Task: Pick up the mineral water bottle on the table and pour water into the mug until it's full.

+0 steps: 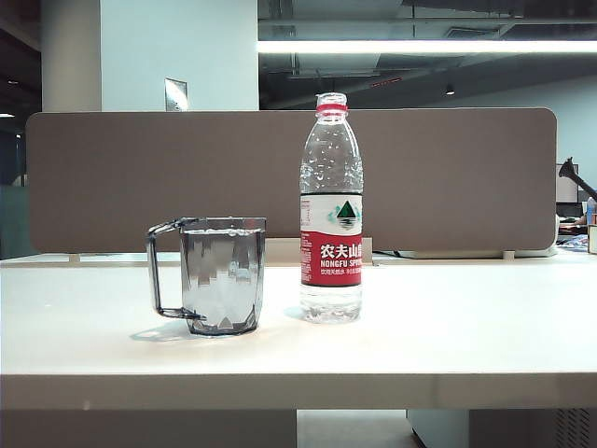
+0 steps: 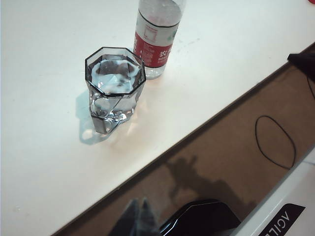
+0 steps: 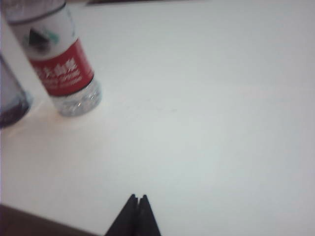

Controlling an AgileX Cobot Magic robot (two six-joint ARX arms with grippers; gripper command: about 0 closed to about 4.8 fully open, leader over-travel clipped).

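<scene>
The mineral water bottle (image 1: pixel 331 207) stands upright on the white table (image 1: pixel 448 327), uncapped, its red neck ring showing. Just to its left stands the smoky-grey mug (image 1: pixel 220 276), handle pointing left, filled with water (image 2: pixel 115 72) close to the rim. Neither arm appears in the exterior view. The left wrist view shows the mug (image 2: pixel 114 88) and bottle (image 2: pixel 155 37) from above; my left gripper (image 2: pixel 138 202) hangs shut and empty off the table's front edge. My right gripper (image 3: pixel 137 197) is shut and empty over the table's near edge, well clear of the bottle (image 3: pixel 56 59).
A brown-grey divider panel (image 1: pixel 448 177) runs along the table's back. Below the front edge (image 2: pixel 197 132) lie brown floor, a looped black cable (image 2: pixel 275 142) and a dark part of the robot (image 2: pixel 197 219). Part of the mug (image 3: pixel 10 98) shows beside the bottle.
</scene>
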